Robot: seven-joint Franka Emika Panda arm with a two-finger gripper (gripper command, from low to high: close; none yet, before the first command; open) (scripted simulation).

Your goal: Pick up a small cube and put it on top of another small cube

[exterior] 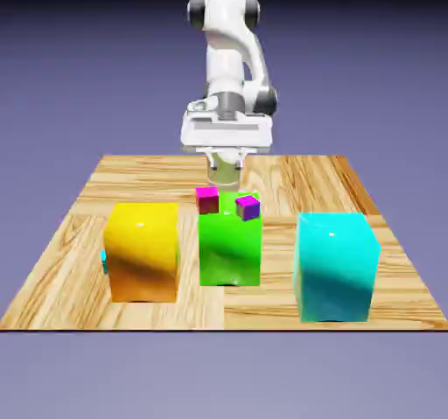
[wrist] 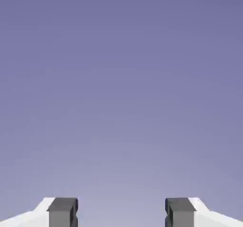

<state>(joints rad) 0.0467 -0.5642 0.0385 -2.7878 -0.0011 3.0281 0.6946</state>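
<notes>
End effector (wrist: 121, 214) with tips spread apart, nothing between them; in the hand view only plain blue-violet backdrop ahead of the two grey fingertips (wrist: 62, 212). In the exterior view, end effector (exterior: 225, 171) hanging over the tabletop's (exterior: 289, 177) far middle, behind the row of big blocks.

Three large glossy blocks in a row toward the near edge: yellow-orange block (exterior: 142, 251) on the exterior view's left, green block (exterior: 230, 244) in the middle, cyan block (exterior: 335, 267) on the exterior view's right. Small magenta cube (exterior: 207, 199) by the green block's far upper corner, on the exterior view's left; small purple cube (exterior: 248, 206) by its far upper corner on the other side. Resting on top or standing behind: cannot tell.

Tiny cyan cube (exterior: 103, 260) only a sliver, peeking out at the yellow-orange block's side toward the tabletop's left edge in the exterior view, mostly hidden. Tiny yellow cube not visible in either view; place cannot be told.
</notes>
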